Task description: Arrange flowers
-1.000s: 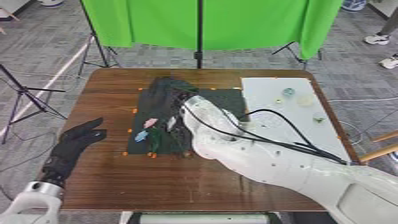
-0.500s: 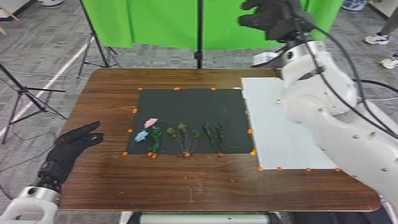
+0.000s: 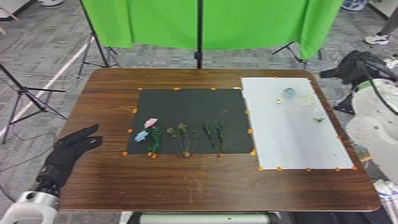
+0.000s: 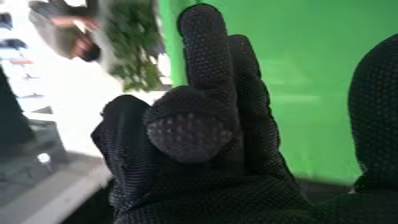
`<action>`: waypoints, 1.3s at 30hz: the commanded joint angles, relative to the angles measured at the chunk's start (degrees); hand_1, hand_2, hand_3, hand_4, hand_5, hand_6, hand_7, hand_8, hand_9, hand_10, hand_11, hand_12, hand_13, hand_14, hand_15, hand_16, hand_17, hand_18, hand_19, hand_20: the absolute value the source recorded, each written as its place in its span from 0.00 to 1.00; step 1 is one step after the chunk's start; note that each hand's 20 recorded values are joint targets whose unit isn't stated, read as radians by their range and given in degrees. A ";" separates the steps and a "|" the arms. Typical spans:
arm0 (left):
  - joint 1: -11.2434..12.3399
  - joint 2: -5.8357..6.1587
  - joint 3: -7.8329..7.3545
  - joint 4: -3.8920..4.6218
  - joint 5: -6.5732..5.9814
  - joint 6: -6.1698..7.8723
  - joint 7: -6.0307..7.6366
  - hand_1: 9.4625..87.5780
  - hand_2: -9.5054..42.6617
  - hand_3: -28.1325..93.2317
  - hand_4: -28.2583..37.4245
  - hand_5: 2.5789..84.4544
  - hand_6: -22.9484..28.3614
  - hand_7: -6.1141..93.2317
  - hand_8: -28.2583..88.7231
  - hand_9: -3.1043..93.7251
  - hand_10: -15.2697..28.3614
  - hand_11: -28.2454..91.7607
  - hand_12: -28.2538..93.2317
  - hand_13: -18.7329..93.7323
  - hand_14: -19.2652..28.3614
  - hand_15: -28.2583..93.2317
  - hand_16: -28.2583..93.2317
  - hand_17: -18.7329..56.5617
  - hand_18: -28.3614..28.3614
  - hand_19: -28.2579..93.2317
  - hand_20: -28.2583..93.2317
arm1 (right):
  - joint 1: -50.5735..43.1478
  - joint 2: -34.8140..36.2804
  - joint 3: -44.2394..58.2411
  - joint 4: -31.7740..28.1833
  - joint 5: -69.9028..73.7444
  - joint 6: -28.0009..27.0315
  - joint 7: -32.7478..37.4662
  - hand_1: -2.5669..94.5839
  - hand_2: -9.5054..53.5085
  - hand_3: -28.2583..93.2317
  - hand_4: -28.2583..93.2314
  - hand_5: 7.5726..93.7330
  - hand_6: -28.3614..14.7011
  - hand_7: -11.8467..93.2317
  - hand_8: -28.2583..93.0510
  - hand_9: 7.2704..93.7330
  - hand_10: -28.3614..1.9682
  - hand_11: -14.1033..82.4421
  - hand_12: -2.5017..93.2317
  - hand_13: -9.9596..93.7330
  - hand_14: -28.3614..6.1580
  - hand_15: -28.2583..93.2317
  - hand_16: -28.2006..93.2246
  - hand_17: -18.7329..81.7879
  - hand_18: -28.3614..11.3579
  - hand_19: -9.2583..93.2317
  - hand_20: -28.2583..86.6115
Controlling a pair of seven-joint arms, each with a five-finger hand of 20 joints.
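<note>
Gap between left hand (image 3: 73, 148) and blue flower (image 3: 141, 135); green stems (image 3: 155, 136) obstruct mat (image 3: 191, 107)

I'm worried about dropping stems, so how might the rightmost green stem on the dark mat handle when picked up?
The rightmost green stem is probably light, being so slender. It may flex if held at one end, given its long, thin shape. Its uneven outline should discourage rolling on the dark mat.

Black mat (image 3: 191, 107), white sheet (image 3: 289, 135), green backdrop (image 3: 151, 25)
</note>
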 commanded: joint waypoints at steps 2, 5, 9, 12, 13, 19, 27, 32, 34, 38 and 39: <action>0.77 -0.87 0.12 -0.08 0.35 0.40 -0.40 0.33 0.07 0.74 0.27 0.47 0.58 0.14 0.19 0.50 0.69 0.39 0.32 0.49 0.78 0.36 0.22 0.32 0.74 0.34 0.34 | -5.16 -1.91 -1.21 3.92 2.72 -1.41 1.00 0.29 0.00 0.74 0.14 0.64 0.63 0.24 0.17 0.84 0.43 0.38 0.28 0.92 0.66 0.78 0.50 0.76 0.24 1.00 0.77; 0.81 -0.89 0.08 -0.09 0.38 0.24 -0.54 0.33 0.07 0.74 0.27 0.47 0.58 0.14 0.19 0.50 0.69 0.39 0.32 0.49 0.78 0.36 0.22 0.32 0.74 0.34 0.34 | -5.82 -2.18 -1.75 4.11 2.63 -1.85 1.22 0.30 0.00 0.74 0.14 0.64 0.63 0.24 0.17 0.85 0.44 0.38 0.28 0.93 0.66 0.78 0.50 0.77 0.23 1.00 0.77; 1.08 -1.10 -0.04 -0.19 0.31 0.23 -0.63 0.33 0.07 0.74 0.27 0.47 0.58 0.14 0.19 0.50 0.69 0.39 0.32 0.49 0.78 0.36 0.22 0.32 0.74 0.34 0.34 | -6.87 -2.51 -2.73 4.49 2.87 -2.19 0.85 0.31 0.00 0.74 0.14 0.64 0.63 0.24 0.17 0.85 0.45 0.38 0.28 0.93 0.67 0.78 0.50 0.77 0.24 1.00 0.77; 1.06 -1.14 -0.02 -0.11 0.30 0.14 -0.72 0.33 0.06 0.74 0.26 0.47 0.58 0.14 0.19 0.50 0.69 0.39 0.32 0.49 0.78 0.36 0.22 0.32 0.74 0.34 0.34 | -7.33 -2.87 -3.84 4.91 2.38 -2.05 0.67 0.32 0.00 0.75 0.14 0.64 0.64 0.24 0.17 0.85 0.46 0.39 0.28 0.93 0.67 0.78 0.50 0.77 0.24 1.00 0.77; 1.03 -1.15 -0.01 -0.06 0.27 0.09 -0.69 0.33 0.06 0.74 0.26 0.47 0.58 0.14 0.19 0.50 0.69 0.39 0.32 0.49 0.78 0.36 0.22 0.32 0.74 0.34 0.34 | -7.20 -3.05 -4.40 5.25 2.02 -2.17 0.69 0.33 0.00 0.75 0.14 0.64 0.64 0.24 0.17 0.85 0.47 0.39 0.28 0.93 0.67 0.78 0.50 0.77 0.24 1.00 0.77; 0.99 -1.08 0.00 -0.03 0.22 -0.14 -0.97 0.33 0.07 0.75 0.26 0.47 0.58 0.14 0.19 0.50 0.69 0.39 0.32 0.49 0.78 0.36 0.22 0.32 0.74 0.34 0.34 | -7.52 -3.68 -7.46 6.97 0.28 -0.31 1.02 0.40 0.00 0.77 0.13 0.64 0.68 0.26 0.16 0.86 0.52 0.40 0.28 0.94 0.71 0.78 0.50 0.79 0.26 1.00 0.77; 1.17 -1.02 -0.28 -0.08 0.17 -0.28 -1.06 0.33 0.07 0.74 0.26 0.47 0.58 0.14 0.19 0.50 0.69 0.39 0.32 0.49 0.78 0.36 0.22 0.32 0.74 0.34 0.34 | -8.39 -2.61 -7.68 6.10 -1.74 10.60 1.15 0.64 0.00 0.70 0.12 0.81 0.64 0.33 0.30 0.95 0.63 0.25 0.47 0.97 0.77 0.77 0.50 0.80 0.31 1.00 0.76; 1.19 -0.73 -0.36 -0.12 0.16 -0.40 -1.30 0.33 0.07 0.75 0.26 0.47 0.58 0.14 0.19 0.50 0.69 0.39 0.32 0.49 0.78 0.36 0.22 0.32 0.74 0.34 0.34 | -7.64 -1.57 -2.77 -0.06 -3.38 14.91 1.05 0.67 0.00 0.70 0.11 0.83 0.63 0.33 0.31 0.97 0.64 0.25 0.47 0.98 0.78 0.76 0.50 0.82 0.32 1.00 0.76; 1.12 -0.53 -0.31 -0.10 0.14 -0.45 -1.48 0.33 0.07 0.75 0.26 0.47 0.58 0.14 0.19 0.50 0.69 0.39 0.32 0.49 0.78 0.36 0.22 0.32 0.74 0.34 0.34 | -6.38 -1.41 -1.86 -3.20 -3.45 17.17 0.13 0.67 0.00 0.70 0.11 0.83 0.62 0.33 0.31 0.97 0.63 0.25 0.48 0.98 0.79 0.76 0.50 0.82 0.32 1.00 0.76; 0.96 -0.22 -0.20 0.00 0.14 -0.79 -1.60 0.33 0.07 0.74 0.27 0.47 0.58 0.14 0.19 0.50 0.69 0.39 0.32 0.49 0.78 0.36 0.22 0.32 0.74 0.34 0.34 | 3.21 -3.29 -7.93 -5.51 0.83 22.55 -5.79 0.67 0.00 0.70 0.11 0.83 0.62 0.33 0.31 0.97 0.63 0.25 0.48 0.98 0.79 0.76 0.51 0.82 0.33 1.00 0.76; 0.86 -0.12 -0.21 0.05 0.13 -0.85 -1.66 0.33 0.07 0.74 0.27 0.47 0.58 0.14 0.19 0.50 0.69 0.39 0.32 0.49 0.78 0.36 0.22 0.32 0.74 0.34 0.34 | 6.08 -4.32 -10.42 -5.42 2.96 23.96 -7.97 0.67 0.00 0.70 0.11 0.83 0.63 0.33 0.31 0.97 0.64 0.25 0.48 0.98 0.79 0.76 0.51 0.82 0.33 1.00 0.77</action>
